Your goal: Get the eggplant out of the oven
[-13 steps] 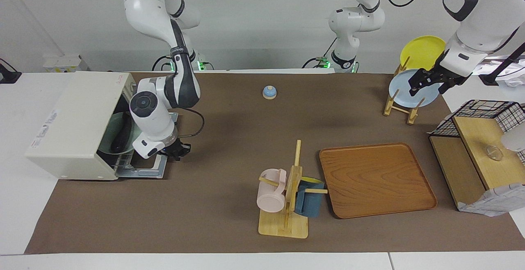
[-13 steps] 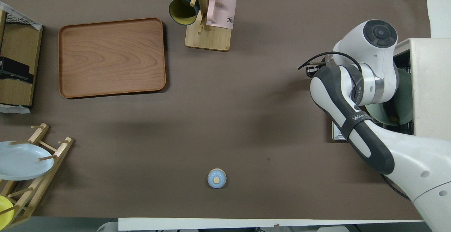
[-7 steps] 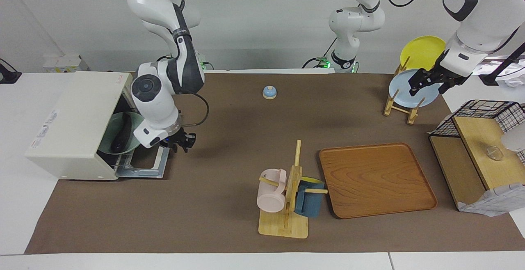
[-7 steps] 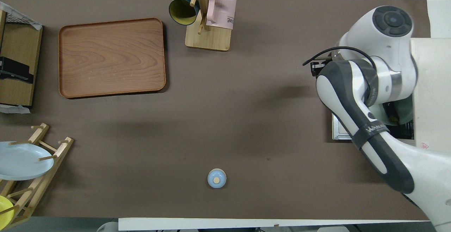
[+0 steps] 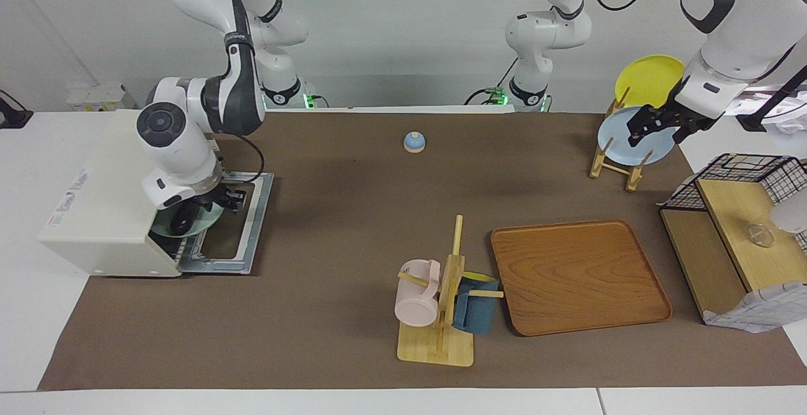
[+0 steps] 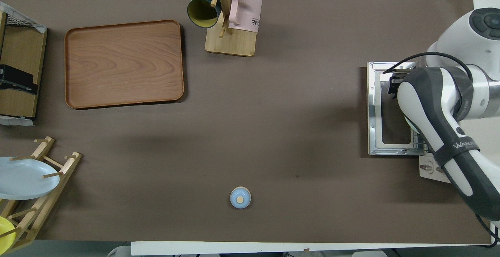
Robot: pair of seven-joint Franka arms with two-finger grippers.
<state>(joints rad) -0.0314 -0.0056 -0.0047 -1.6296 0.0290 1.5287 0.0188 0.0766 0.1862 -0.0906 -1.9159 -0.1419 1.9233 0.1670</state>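
Observation:
The cream-white oven stands at the right arm's end of the table, its door folded down flat on the mat. Just inside the mouth, the dark eggplant lies on a pale green plate on the wire rack. My right gripper hangs open over the plate's edge, beside the eggplant, and I cannot tell if it touches either. In the overhead view the right arm hides the eggplant, and only the door shows. My left gripper waits open by the wire-basket shelf.
A blue bell sits mid-table near the robots. A mug tree with a pink and a blue mug stands beside a wooden tray. A plate rack and a wire-basket shelf stand at the left arm's end.
My right gripper has gone from shut to open. It moved from the door's outer edge up and in to the oven mouth, uncovering the door. The left arm has not moved.

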